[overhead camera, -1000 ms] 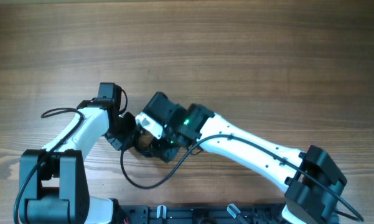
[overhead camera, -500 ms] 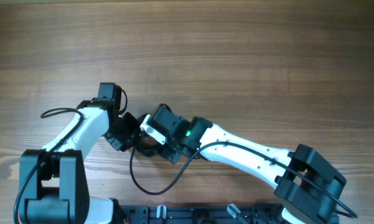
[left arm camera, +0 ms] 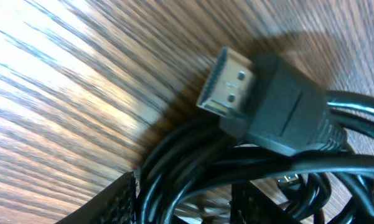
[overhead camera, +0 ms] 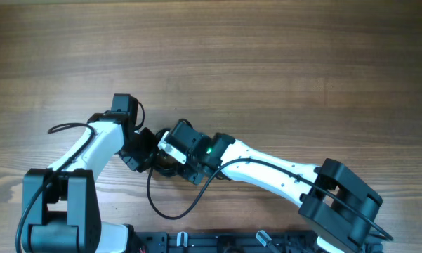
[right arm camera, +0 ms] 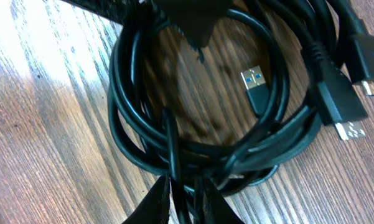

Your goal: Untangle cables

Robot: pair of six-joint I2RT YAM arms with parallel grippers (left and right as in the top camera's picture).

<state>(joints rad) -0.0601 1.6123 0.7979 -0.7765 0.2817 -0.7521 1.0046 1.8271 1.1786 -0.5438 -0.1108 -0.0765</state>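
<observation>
The cables (right arm camera: 137, 124) lie as one coil of thin black cords on the wooden table. A blue USB plug (right arm camera: 255, 84) rests inside the loop, and a larger flat plug (left arm camera: 236, 87) rests on top of the bundle. My right gripper (right arm camera: 185, 180) is shut on a couple of strands at the coil's near edge. My left gripper (left arm camera: 187, 186) holds the thick part of the bundle between its fingers (left arm camera: 112, 202). In the overhead view both grippers, left (overhead camera: 144, 154) and right (overhead camera: 166, 157), meet over the coil and hide most of it.
A thick black arm wire (overhead camera: 170, 209) loops on the table in front of the grippers. Another arm wire (overhead camera: 63, 128) arcs off the left arm. A black rail (overhead camera: 232, 242) runs along the table's near edge. Wooden tabletop (overhead camera: 267, 56) stretches beyond.
My right arm lowered onto the coil and its jaws closed onto strands of the coil. The left gripper stayed put with its hold unchanged.
</observation>
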